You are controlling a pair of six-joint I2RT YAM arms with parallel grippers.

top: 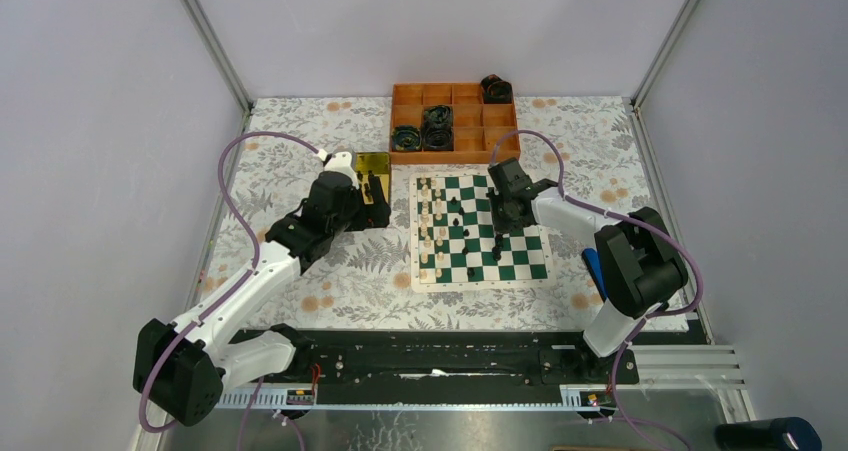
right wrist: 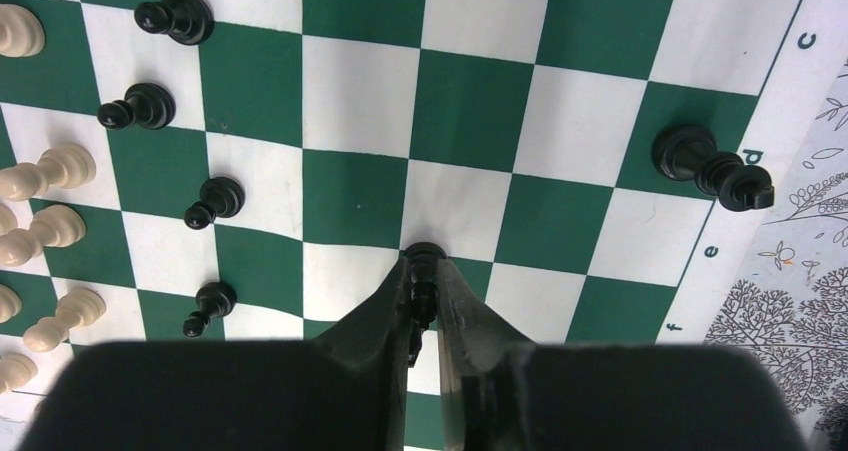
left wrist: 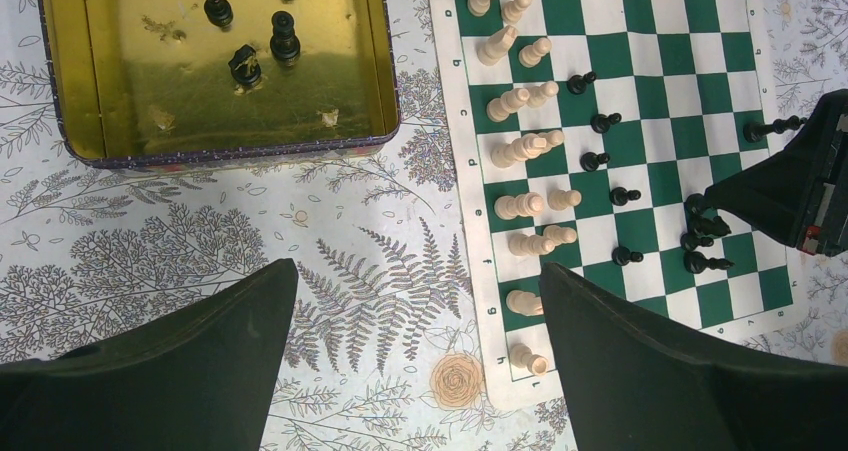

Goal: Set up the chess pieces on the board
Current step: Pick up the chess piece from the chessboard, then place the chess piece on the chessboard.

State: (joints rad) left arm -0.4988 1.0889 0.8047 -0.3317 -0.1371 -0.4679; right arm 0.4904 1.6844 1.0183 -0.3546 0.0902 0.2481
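Observation:
The green and white board [top: 520, 261] lies right of the table's centre. Cream chess pieces [left wrist: 520, 151] fill its left two columns, and black pawns [left wrist: 600, 123] stand in a loose line further in. My right gripper [right wrist: 424, 271] is low over the board's right half, shut on a black piece [right wrist: 424, 256] whose base is on or just above the squares. Another black piece [right wrist: 712, 166] stands near the board's right edge. My left gripper [left wrist: 415, 271] hangs open above the floral cloth just left of the board, holding nothing. More black pieces [left wrist: 285, 36] lie in the yellow tin [left wrist: 230, 146].
An orange compartment tray [top: 450, 96] with dark cable rolls [top: 437, 126] stands behind the board. The yellow tin [top: 372, 161] sits left of the board's far corner, beside my left gripper [top: 375, 196]. Grey walls close the table on three sides.

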